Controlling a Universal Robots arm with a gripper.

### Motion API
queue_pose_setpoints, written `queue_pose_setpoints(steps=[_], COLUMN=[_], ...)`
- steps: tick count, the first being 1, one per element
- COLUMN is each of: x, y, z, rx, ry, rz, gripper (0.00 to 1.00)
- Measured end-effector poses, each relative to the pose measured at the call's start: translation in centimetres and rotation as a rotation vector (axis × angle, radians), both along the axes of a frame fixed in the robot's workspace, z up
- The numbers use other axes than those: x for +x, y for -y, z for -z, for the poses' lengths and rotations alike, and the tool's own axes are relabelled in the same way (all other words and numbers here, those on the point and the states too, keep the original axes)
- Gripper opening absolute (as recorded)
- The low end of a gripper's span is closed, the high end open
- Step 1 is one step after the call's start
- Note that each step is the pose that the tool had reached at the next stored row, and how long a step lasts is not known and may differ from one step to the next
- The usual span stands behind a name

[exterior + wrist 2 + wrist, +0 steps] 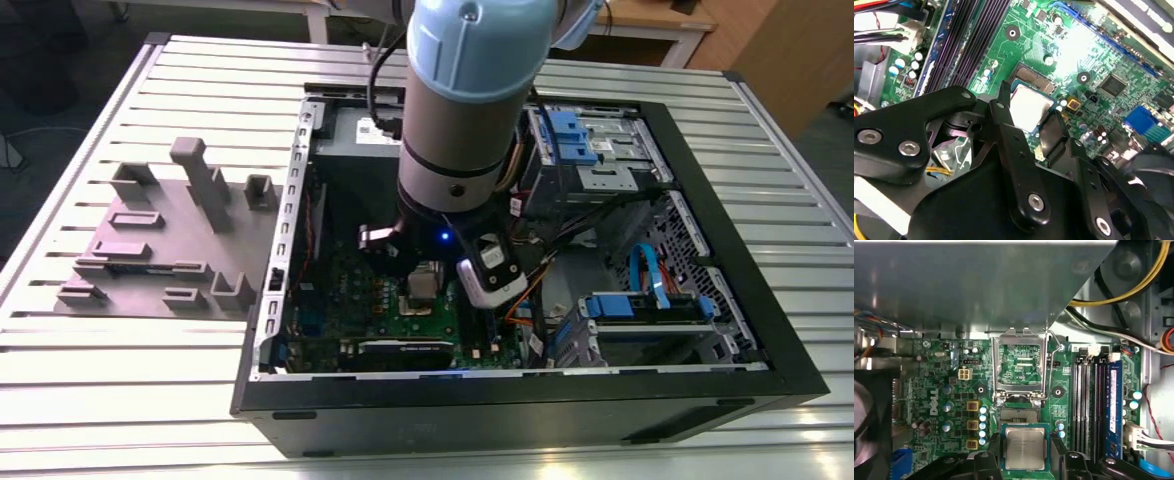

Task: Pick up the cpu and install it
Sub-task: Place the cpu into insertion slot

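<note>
The cpu (1025,447), a small silvery square with a pale edge, sits between my gripper's (1025,452) two black fingers (996,449), which close on its opposite sides. It hangs low over the green motherboard (939,390), partly over the open socket (1019,416), whose metal lid (1019,365) stands raised. In the second wrist view the cpu (1029,104) shows between the fingertips (1054,132) of my gripper (1029,119), beside the socket's contact field (1035,78). In the exterior view my gripper (424,290) reaches down into the computer case (534,400).
Memory slots (1089,405) and a blue module run beside the socket. Yellow and white cables (1114,315) and a grey metal cover (979,285) lie beyond the lid. A grey fixture with plastic blocks (160,240) stands on the slatted table at the exterior view's left. Blue drive brackets (647,305) fill the case's other side.
</note>
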State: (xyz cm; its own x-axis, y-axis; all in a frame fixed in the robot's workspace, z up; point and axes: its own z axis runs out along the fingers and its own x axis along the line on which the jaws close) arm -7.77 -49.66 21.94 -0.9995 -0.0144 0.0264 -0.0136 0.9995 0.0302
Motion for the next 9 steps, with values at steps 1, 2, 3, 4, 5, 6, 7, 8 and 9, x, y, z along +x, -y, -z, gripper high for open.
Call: queue_pose_setpoints(steps=[1,2,3,4,5,6,7,8,9], x=[0.0,0.0,0.0,0.0,0.0,0.0,-0.01,-0.02,-0.04], y=[0.07,0.12,0.16,0.16,0.16,0.16,0.17,0.17,0.17], z=[0.18,0.37,0.56,0.73,0.91,1.04,1.11,1.15,1.22], rx=[-0.0002,-0.0001,0.0001,0.0,-0.0001,0.0001,0.0,-0.0002,0.0], ry=[-0.0002,-0.0003,-0.0005,-0.0008,-0.0011,-0.0014,-0.0019,-0.0024,-0.003], rz=[0.0,0.0,0.0,0.0,0.0,0.0,0.0,0.0,0.0], gripper=[0.47,0.47,0.47,0.47,0.47,0.47,0.47,0.47,0.47])
